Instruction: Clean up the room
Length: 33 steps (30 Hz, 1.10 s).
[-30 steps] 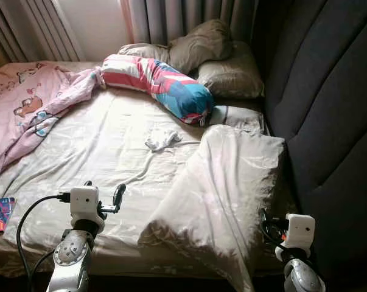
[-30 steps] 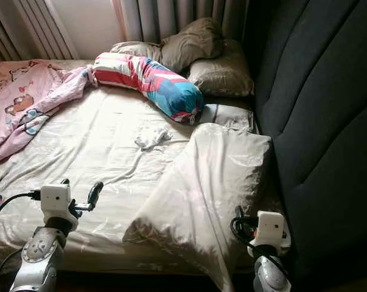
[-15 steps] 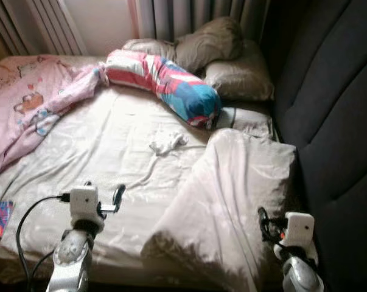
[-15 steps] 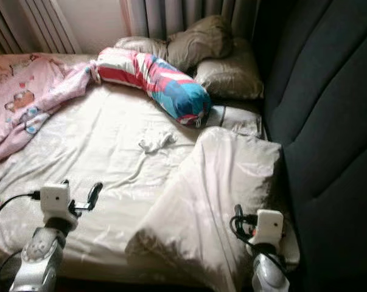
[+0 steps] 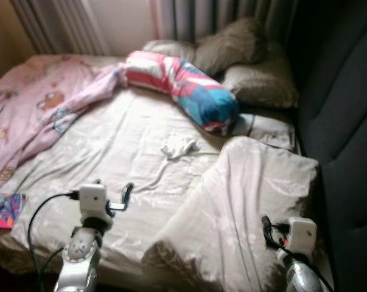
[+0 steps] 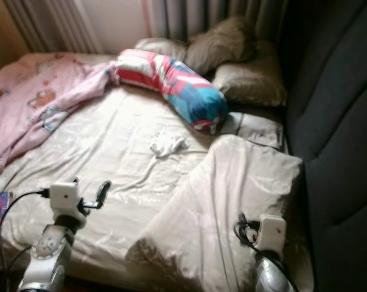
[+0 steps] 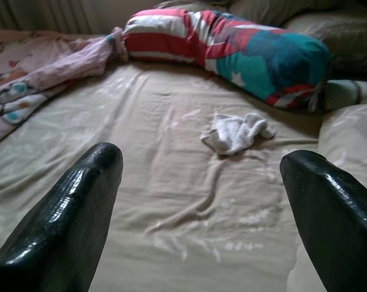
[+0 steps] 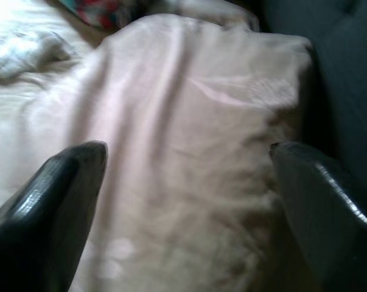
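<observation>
Plainly we face an unmade bed (image 5: 110, 152): our left gripper (image 7: 201, 201) hangs wide apart and empty over the glossy, wrinkled sheet, aimed at a small crumpled white cloth (image 7: 237, 132); our right gripper (image 8: 183, 201), equally spread and empty, hovers above a plump satin pillow (image 5: 250, 207).

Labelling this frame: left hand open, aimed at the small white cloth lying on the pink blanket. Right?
Not quite. The left hand is open and aimed at the small white cloth, but the cloth lies on the beige sheet, apart from the pink blanket; see the left wrist view.
</observation>
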Motion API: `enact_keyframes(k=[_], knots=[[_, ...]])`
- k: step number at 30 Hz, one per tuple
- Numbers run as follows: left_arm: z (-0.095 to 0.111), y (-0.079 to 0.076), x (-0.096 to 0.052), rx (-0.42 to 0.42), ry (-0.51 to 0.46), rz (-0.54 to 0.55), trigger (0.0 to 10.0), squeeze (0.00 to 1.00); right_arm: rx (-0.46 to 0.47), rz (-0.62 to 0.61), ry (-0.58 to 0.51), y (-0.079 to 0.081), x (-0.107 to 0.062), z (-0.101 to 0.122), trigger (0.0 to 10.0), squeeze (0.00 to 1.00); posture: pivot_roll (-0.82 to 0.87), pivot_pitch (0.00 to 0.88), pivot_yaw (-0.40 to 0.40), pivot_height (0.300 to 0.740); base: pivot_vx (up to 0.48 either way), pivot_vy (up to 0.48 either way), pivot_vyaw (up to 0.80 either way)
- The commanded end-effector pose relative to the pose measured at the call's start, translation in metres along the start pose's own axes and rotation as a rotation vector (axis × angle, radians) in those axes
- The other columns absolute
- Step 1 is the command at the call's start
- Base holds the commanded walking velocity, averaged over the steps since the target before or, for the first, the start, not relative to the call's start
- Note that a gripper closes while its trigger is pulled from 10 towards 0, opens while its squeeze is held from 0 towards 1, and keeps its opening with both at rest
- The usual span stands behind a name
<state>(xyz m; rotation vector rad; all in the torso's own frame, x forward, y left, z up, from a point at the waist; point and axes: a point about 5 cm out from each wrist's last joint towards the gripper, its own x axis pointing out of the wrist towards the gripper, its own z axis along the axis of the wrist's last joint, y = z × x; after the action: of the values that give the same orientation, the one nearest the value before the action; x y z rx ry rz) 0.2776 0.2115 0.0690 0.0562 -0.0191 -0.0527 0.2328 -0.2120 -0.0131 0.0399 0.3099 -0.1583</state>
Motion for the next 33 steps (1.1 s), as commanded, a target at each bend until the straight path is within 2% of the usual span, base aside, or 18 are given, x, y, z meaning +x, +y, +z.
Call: enact_keyframes(k=[1, 4, 9, 13, 15, 17, 19, 20, 21, 24, 33], knots=[[-0.004, 0.011, -0.007, 0.017, 0.027, 0.026, 10.0, 0.0, 0.026, -0.002, 0.033, 0.004, 0.005, -0.001, 10.0, 1.0, -0.07, 0.095, 0.015, 0.735, 0.0, 0.0, 0.0], [-0.003, 0.013, -0.009, 0.022, 0.026, 0.024, 10.0, 0.0, 0.044, -0.038, 0.084, 0.001, 0.009, -0.005, 10.0, 1.0, -0.06, 0.105, 0.02, 0.735, 0.0, 0.0, 0.0], [0.002, 0.016, -0.011, 0.038, 0.024, 0.008, 10.0, 0.0, 0.125, -0.062, 0.137, 0.001, 0.014, -0.008, 10.0, 1.0, -0.04, 0.131, 0.036, 0.735, 0.0, 0.0, 0.0], [0.004, 0.014, -0.009, 0.06, 0.026, -0.032, 10.0, 0.0, 0.173, -0.138, 0.222, -0.002, 0.017, -0.015, 10.0, 1.0, -0.02, 0.146, 0.042, 0.735, 0.0, 0.0, 0.0], [0.005, 0.014, -0.008, 0.06, 0.023, -0.034, 10.0, 0.0, 0.169, -0.153, 0.239, -0.002, 0.017, -0.016, 10.0, 1.0, -0.01, 0.149, 0.042, 0.735, 0.0, 0.0, 0.0], [0.008, 0.013, -0.007, 0.06, 0.018, -0.036, 10.0, 0.0, 0.216, -0.168, 0.264, -0.001, 0.017, -0.019, 10.0, 1.0, 0.0, 0.149, 0.042, 0.735, 0.0, 0.0, 0.0], [0.008, 0.013, -0.007, 0.06, 0.017, -0.037, 10.0, 0.0, 0.227, -0.172, 0.282, 0.0, 0.017, -0.021, 10.0, 0.96, 0.0, 0.152, 0.042, 0.735, 0.0, 0.0, 0.0], [0.009, 0.013, -0.008, 0.061, 0.017, -0.038, 10.0, 0.0, 0.256, -0.171, 0.294, 0.001, 0.016, -0.023, 10.0, 0.08, 0.01, 0.154, 0.042, 0.735, 0.0, 0.0, 0.0], [0.01, 0.013, -0.008, 0.064, 0.018, -0.043, 10.0, 0.0, 0.3, -0.171, 0.324, 0.003, 0.014, -0.028, 10.0, 0.0, 0.01, 0.157, 0.043, 0.735, 0.0, 0.0, 0.0], [0.011, 0.016, -0.011, 0.078, 0.022, -0.056, 10.0, 0.0, 0.373, -0.175, 0.377, 0.007, 0.009, -0.038, 10.0, 0.0, 0.03, 0.169, 0.051, 0.735, 0.0, 0.0, 0.0], [0.02, 0.029, -0.019, 0.113, 0.022, -0.059, 10.0, 0.0, 0.336, -0.189, 0.433, 0.008, 0.0, -0.05, 10.0, 0.0, 0.08, 0.183, 0.076, 0.735, 0.0, 0.0, 0.0]])
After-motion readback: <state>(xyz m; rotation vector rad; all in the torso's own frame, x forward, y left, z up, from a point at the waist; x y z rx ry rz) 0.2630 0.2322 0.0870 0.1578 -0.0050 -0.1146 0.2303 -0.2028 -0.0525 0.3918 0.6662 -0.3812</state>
